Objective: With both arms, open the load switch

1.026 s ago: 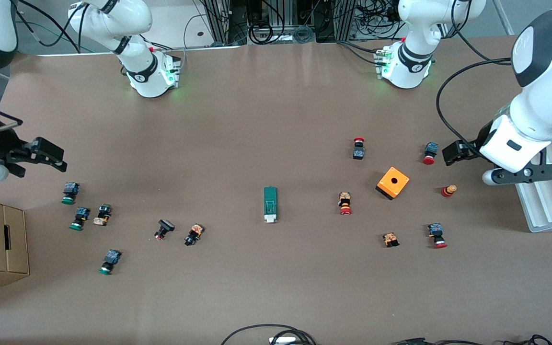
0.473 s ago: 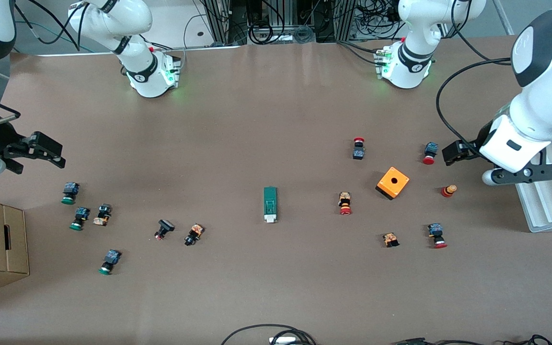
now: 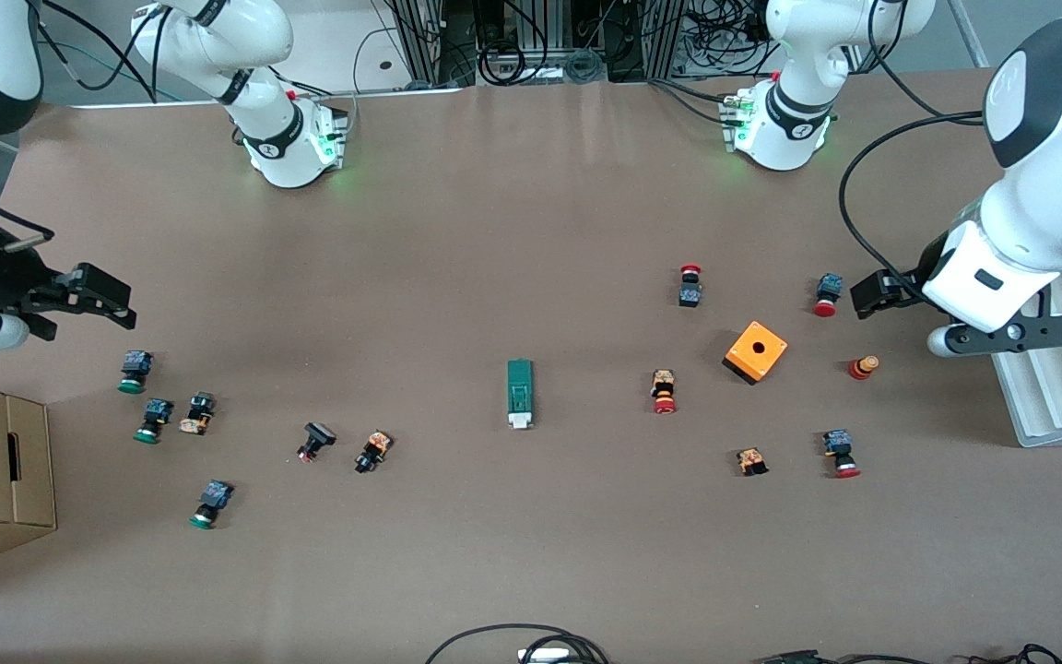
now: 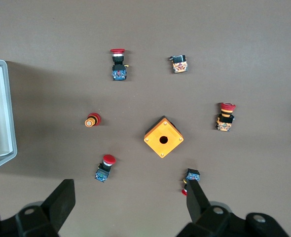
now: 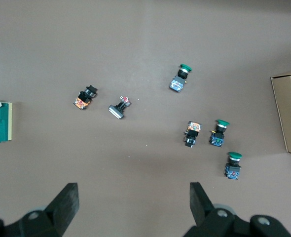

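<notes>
Your two arms flank the table: the left gripper (image 3: 874, 293) hangs over the red-capped buttons beside the orange box (image 3: 756, 351), jaws wide apart, empty; the right gripper (image 3: 100, 297) hangs above the green-capped buttons, spread wide, empty. The load switch (image 3: 519, 394) lies mid-table between them, untouched, long axis toward the front camera, white tab nearest it, somewhat closer to your left gripper. The right gripper has shifted slightly since earlier.

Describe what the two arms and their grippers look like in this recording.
Both arms are glossy white with black joint bands; their bases are out of view. The left arm carries a looping black cable and a white wrist housing. The left gripper and the right gripper each have two flat black fingers on a black body. The right arm has black cables too.
</notes>
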You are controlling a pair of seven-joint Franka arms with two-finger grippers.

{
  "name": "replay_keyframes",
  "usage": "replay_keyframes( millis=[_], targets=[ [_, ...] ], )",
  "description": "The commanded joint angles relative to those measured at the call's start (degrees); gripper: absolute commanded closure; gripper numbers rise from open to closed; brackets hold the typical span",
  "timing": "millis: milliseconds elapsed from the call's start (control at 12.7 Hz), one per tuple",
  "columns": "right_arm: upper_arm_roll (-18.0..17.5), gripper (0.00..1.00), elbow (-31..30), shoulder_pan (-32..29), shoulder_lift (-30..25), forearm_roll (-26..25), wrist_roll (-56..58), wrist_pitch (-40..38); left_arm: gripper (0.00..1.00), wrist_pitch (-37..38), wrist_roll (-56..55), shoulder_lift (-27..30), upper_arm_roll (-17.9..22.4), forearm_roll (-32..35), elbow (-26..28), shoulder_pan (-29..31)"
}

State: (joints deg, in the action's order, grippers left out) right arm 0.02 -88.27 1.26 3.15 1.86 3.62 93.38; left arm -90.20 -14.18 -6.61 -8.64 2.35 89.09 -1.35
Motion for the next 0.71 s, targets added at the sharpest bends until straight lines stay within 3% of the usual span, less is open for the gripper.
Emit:
replay_keyframes(
  millis=[0,631],
  targets=[
    [0.1,0.0,0.4,0.4,1.2,0.1,0.3,-0.1,0.0,0.9,0.1,0.5,0.0,-0.5,-0.4,-0.1],
    [0.1,0.0,0.1,2.6,2.5,0.3,-0.6,0.1,0.0,0.8,0.1,0.5,0.0,-0.5,-0.5,-0.1]
  ],
)
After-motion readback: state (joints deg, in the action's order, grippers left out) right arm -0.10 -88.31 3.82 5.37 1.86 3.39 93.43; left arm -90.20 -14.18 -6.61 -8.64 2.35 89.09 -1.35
